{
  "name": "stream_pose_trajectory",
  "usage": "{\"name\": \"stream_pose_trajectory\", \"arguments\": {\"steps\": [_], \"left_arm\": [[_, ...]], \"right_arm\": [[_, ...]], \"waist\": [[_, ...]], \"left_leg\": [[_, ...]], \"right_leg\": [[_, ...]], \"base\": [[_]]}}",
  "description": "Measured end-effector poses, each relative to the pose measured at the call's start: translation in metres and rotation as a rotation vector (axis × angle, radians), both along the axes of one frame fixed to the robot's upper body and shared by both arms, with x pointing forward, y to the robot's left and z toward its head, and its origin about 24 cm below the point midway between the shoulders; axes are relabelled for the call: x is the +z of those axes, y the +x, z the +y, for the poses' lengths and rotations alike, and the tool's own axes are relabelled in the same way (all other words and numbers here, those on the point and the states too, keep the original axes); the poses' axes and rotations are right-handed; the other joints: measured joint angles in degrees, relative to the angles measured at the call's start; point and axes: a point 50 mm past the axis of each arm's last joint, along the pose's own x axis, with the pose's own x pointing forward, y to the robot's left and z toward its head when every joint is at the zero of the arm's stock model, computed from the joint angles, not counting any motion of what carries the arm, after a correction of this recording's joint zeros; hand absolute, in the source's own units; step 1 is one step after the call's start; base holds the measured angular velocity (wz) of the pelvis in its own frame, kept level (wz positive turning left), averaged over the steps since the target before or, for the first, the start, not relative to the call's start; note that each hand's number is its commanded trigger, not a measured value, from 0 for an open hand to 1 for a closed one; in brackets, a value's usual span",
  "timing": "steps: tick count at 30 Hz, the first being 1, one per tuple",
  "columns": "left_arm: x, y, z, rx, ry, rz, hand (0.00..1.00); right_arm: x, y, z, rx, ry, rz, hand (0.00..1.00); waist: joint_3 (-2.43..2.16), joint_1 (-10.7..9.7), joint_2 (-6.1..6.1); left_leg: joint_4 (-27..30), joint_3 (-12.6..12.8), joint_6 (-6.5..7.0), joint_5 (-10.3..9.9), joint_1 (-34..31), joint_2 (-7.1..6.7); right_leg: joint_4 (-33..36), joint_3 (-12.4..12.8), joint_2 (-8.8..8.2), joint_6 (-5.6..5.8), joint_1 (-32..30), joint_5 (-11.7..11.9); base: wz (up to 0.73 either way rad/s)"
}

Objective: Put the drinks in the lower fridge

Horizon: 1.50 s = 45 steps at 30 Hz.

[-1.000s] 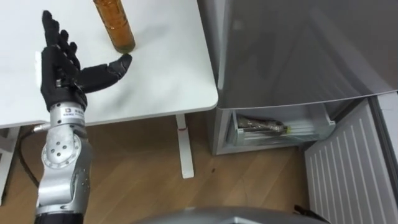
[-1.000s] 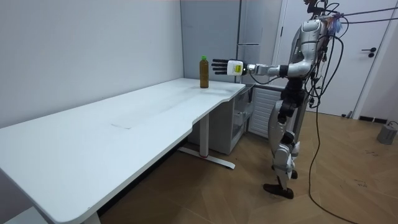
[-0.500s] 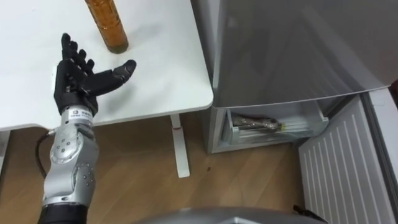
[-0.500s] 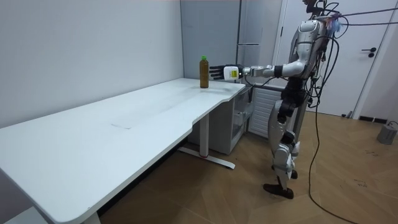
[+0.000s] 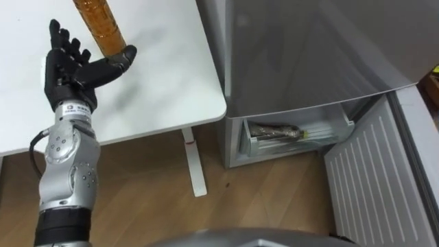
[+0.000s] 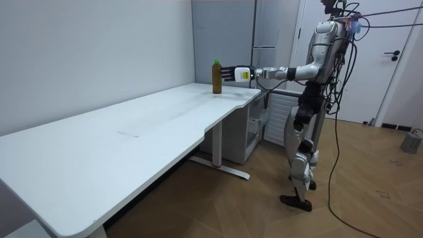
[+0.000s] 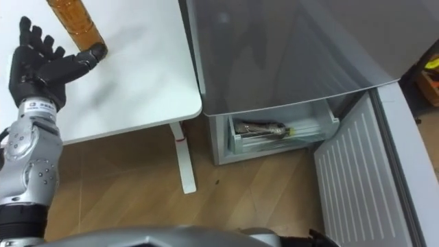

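Left eye view: the left hand [image 5: 70,65] is held spread, thumb beside the bottle [image 5: 100,26] on the table [image 5: 168,75], likely readied for a grasp, while the fridge drawer [image 5: 291,132] at right is seen open.

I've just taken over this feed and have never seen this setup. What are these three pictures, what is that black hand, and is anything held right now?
The machine is a two-legged humanoid robot with five-fingered hands. Two pictures come from the stereo camera on its head, looking down. The third comes from a camera standing in the room and shows the robot at the end of the white table, beside the grey fridge. The black hand is its left hand, reaching over the table with its fingers straight and open. Nothing is held. Its thumb is close to the base of the amber drink bottle, which stands upright on the table. The fridge's lower drawer is open, with a second bottle lying in it.
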Motion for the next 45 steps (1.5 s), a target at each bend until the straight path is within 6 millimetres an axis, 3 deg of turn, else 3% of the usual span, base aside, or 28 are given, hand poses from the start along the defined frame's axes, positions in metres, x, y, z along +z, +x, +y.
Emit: {"name": "stream_pose_trajectory", "arguments": {"steps": [8, 13, 18, 27, 35, 45], "left_arm": [[0.007, 0.01, 0.024, 0.153, -0.014, -0.019, 0.0], [0.007, 0.016, 0.029, 0.168, -0.004, -0.023, 0.0], [-0.001, 0.021, 0.035, 0.172, 0.001, 0.026, 0.0], [0.003, 0.021, 0.041, 0.168, 0.08, 0.037, 0.0], [0.004, 0.021, 0.04, 0.147, 0.084, 0.031, 0.0], [0.016, 0.031, 0.042, 0.138, 0.099, -0.008, 0.0]], "right_arm": [[0.001, -0.019, -0.002, 0.041, 0.001, 0.069, 0.0], [0.001, -0.025, -0.003, 0.049, 0.007, 0.081, 0.0], [0.001, -0.023, -0.003, 0.061, 0.008, 0.074, 0.0], [0.001, -0.022, -0.005, 0.061, 0.012, 0.081, 0.0], [0.001, -0.021, -0.005, 0.061, 0.011, 0.082, 0.0], [0.002, -0.013, -0.006, 0.072, 0.015, 0.061, 0.0]], "waist": [[0.23, -0.42, 0.62], [0.18, -0.68, 0.74], [0.19, -1.0, 0.6], [0.2, -2.5, 0.82], [-0.19, -3.51, 1.53], [-0.21, -3.35, 1.62]], "left_leg": [[-0.88, 0.31, 0.0, 0.0, 0.76, 0.0], [-0.67, 0.55, 0.02, 0.02, 0.98, -0.01], [-0.65, 1.1, 0.02, 0.02, 1.11, -0.05], [-0.68, 1.49, 0.06, 0.0, 0.73, -0.01], [-0.69, 1.58, 0.06, 0.0, 0.63, 0.0], [-0.82, 2.32, 0.06, 0.0, 0.17, 0.03]], "right_leg": [[0.23, 0.53, 0.14, 0.0, -0.19, 0.0], [0.23, 0.72, 0.14, -0.01, -0.4, 0.0], [0.33, 1.46, 0.14, 0.0, -0.67, 0.01], [0.97, 1.94, 0.2, 0.01, -1.1, 0.0], [1.06, 2.01, 0.23, 0.02, -1.57, 0.0], [0.97, 2.84, 0.34, 0.03, -2.53, 0.0]], "base": [[-0.02], [-0.04], [-0.08], [-0.02], [0.0], [-0.03]]}}
